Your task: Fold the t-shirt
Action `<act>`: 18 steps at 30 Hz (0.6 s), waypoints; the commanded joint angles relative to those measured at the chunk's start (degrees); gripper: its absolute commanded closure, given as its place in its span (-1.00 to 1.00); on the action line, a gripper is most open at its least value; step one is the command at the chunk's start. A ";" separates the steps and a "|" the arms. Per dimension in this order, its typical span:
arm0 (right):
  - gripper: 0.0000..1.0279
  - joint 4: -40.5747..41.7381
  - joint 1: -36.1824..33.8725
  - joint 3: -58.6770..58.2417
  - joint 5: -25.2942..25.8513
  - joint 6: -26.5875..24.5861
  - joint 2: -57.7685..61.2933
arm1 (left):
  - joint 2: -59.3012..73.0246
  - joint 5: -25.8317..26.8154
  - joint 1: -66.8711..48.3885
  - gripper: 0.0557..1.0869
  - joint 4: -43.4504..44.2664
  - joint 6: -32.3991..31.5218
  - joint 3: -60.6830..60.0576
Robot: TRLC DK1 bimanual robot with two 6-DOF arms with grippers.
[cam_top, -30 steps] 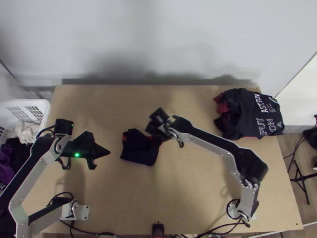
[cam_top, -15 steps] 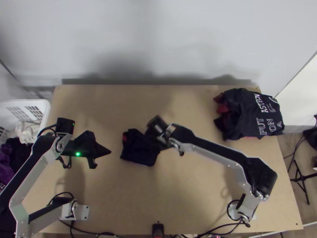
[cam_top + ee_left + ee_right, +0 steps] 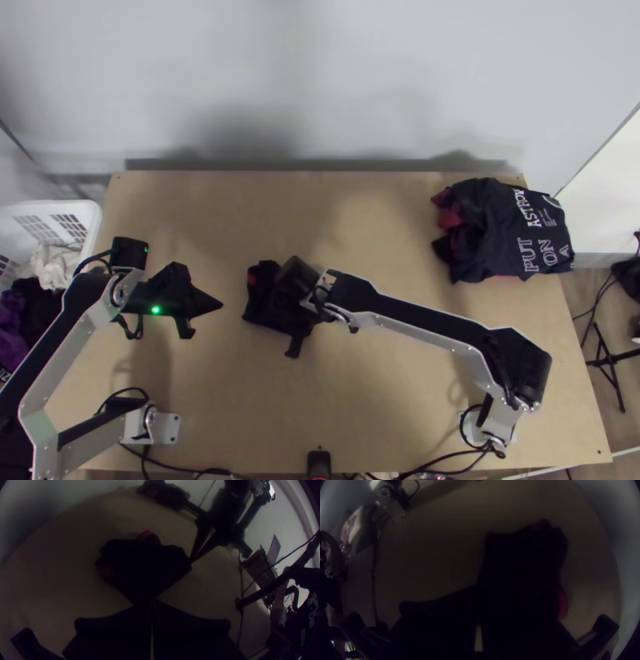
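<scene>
The dark t-shirt [image 3: 264, 308] with red patches lies folded into a small, uneven bundle at mid-table. Over its right part is my right gripper [image 3: 293, 294], which hides some of the cloth. In the left wrist view, the right gripper [image 3: 191, 561] has its tips together at an edge of the shirt [image 3: 143, 566]; whether cloth is between them I cannot tell. My left gripper [image 3: 221, 306] is shut, left of the bundle and apart from it; its fingertips [image 3: 152, 602] meet. In the right wrist view, the right gripper [image 3: 478, 588] overlaps the dark cloth [image 3: 523, 560].
Another dark garment with white lettering [image 3: 508, 232] lies heaped at the table's far right corner. A white basket [image 3: 84, 214] with clothes stands off the left edge. A small black device [image 3: 318, 462] sits at the near edge, with cables beside it.
The right gripper has come down the picture and a little left, turning over the bundle and covering more of it. The left arm has stayed nearly still.
</scene>
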 commanded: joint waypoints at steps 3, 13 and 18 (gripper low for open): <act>0.95 -0.88 1.19 0.79 -0.55 0.01 -1.40 | 0.09 -0.04 0.25 0.92 0.05 0.26 0.03; -0.10 -1.49 -1.36 0.08 -0.55 0.18 -1.49 | 0.44 0.04 -0.01 0.85 0.05 -0.53 0.47; -0.93 -4.48 -1.62 0.17 -0.46 0.18 -1.93 | 0.35 0.04 -0.01 0.85 -0.39 -0.53 0.38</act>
